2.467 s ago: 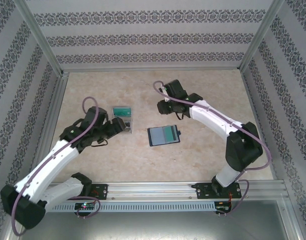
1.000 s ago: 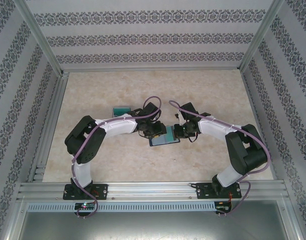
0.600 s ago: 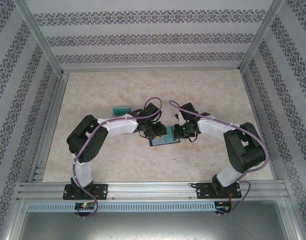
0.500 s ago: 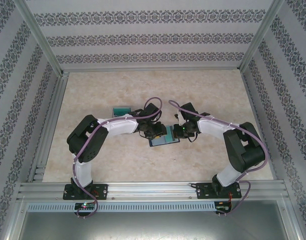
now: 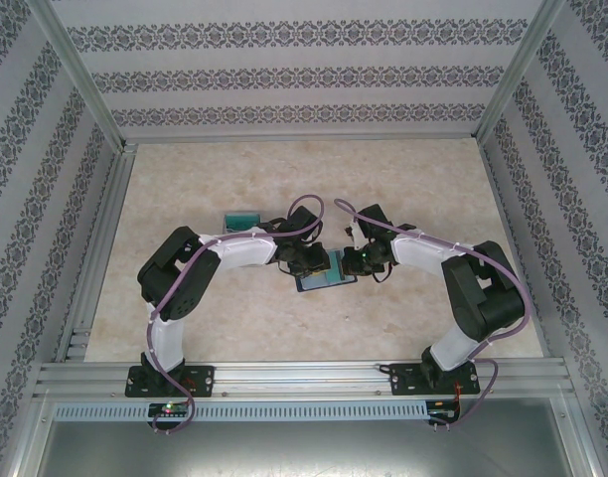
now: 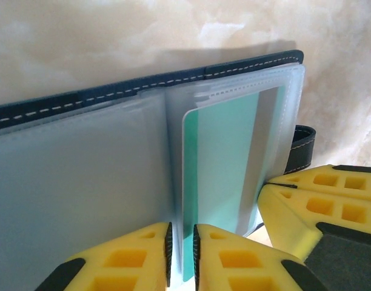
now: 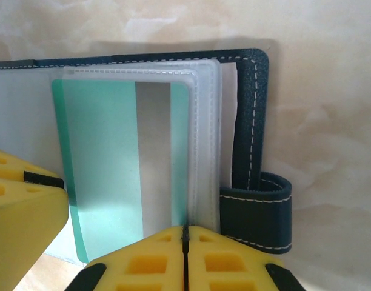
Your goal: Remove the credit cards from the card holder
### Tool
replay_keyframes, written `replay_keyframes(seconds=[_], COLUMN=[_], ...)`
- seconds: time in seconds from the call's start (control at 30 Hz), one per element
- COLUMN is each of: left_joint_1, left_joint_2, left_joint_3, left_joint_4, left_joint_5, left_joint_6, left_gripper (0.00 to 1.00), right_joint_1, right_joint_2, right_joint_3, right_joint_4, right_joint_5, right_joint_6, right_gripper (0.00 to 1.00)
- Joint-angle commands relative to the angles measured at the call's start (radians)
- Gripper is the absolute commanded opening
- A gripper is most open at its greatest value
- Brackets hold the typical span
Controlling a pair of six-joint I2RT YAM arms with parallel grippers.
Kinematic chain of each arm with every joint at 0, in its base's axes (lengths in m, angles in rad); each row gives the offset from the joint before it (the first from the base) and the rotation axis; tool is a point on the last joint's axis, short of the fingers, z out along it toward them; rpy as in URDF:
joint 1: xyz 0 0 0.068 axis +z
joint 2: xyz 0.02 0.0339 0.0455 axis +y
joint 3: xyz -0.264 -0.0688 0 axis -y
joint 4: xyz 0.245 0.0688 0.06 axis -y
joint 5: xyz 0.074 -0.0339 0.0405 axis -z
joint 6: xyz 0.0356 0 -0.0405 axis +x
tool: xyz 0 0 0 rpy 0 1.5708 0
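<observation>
The credit card [image 6: 220, 176] seems not yet clamped by the left gripper [image 6: 182, 259]. The right gripper [image 7: 184, 257] is seen shut at the card holder [image 7: 256, 121] edge.

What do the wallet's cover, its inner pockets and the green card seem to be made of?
Card holder cover: dark navy leather or imitation, grained, with pale stitching.
Inner pockets: probably soft translucent plastic, frosted, the card showing through.
Credit card: seemingly thin rigid plastic, teal with a grey stripe, with straight edges and rounded corners.
</observation>
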Motion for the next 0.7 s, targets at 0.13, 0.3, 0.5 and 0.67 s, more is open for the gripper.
replay_keyframes(seconds=[0.13,0.3,0.5,0.67], left_joint_1=[-0.009,-0.010,-0.003,0.000], left_joint_2=[0.017,0.017,-0.020,-0.011], left_joint_3=[-0.001,-0.013,-0.033,-0.040], left_joint_4=[0.073,0.079,0.036,0.025], left_joint_5=[0.034,0.039,-0.013,-0.012], left_joint_6=[-0.019,-0.030,-0.026,-0.028], left_gripper=[0.17,0.17,0.20,0.21], right_joint_1=[-0.001,-0.001,-0.001,-0.001], right_joint_2=[0.024,0.025,0.024,0.031], right_joint_3=[-0.010,-0.011,-0.013,-0.011], right_joint_4=[-0.013,-0.016,-0.017,-0.014], right_joint_5=[-0.010,-0.007,-0.007,-0.009], right_joint_6=[0.008,0.007,0.007,0.009], right_gripper=[0.09,0.09,0.09,0.09])
